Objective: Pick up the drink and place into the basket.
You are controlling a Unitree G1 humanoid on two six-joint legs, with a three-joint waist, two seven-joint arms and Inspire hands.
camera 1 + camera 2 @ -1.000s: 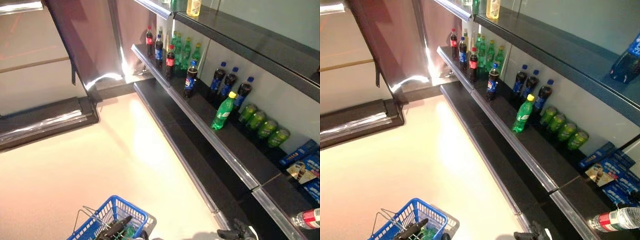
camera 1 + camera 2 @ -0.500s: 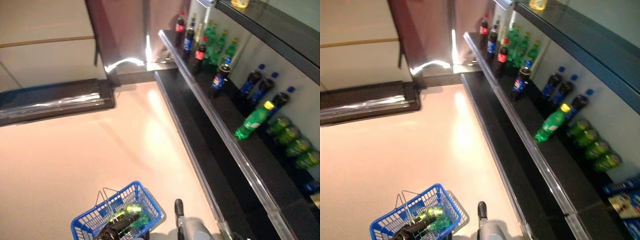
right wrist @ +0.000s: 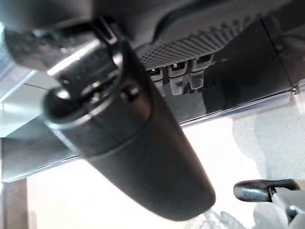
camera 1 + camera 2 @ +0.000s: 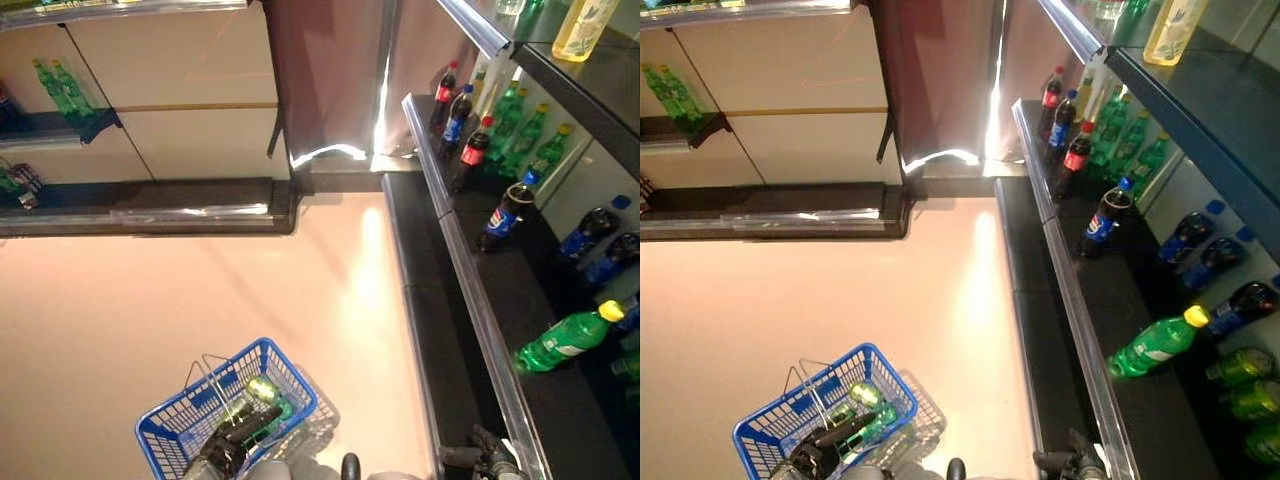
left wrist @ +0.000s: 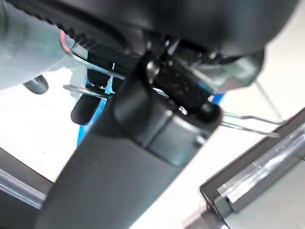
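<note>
A blue wire basket (image 4: pixel 225 362) hangs at the bottom of the eye views, over the pale floor. Green drink bottles (image 4: pixel 262 392) lie inside it. My left hand (image 4: pixel 232 443) is above the basket, and in the left wrist view its fingers (image 5: pixel 143 124) curl round the wire handles (image 5: pixel 248 121). My right hand (image 4: pixel 483 460) shows at the bottom right beside the shelf's front edge, fingers relaxed, with nothing in it. A green bottle with a yellow cap (image 4: pixel 565 340) stands upright on the dark lower shelf to the right.
The dark shelf (image 4: pixel 470 300) along the right carries upright cola bottles (image 4: pixel 473 155), a blue-capped one (image 4: pixel 505 212) and green bottles behind. A yellow drink (image 4: pixel 585 25) stands on the upper shelf. A low dark ledge (image 4: pixel 150 205) and another shelf with green bottles (image 4: pixel 62 90) lie far left.
The camera has turned left, bringing the far-left shelf into view. The basket stays under my left hand with the green bottles inside. My right hand now shows by the shelf edge.
</note>
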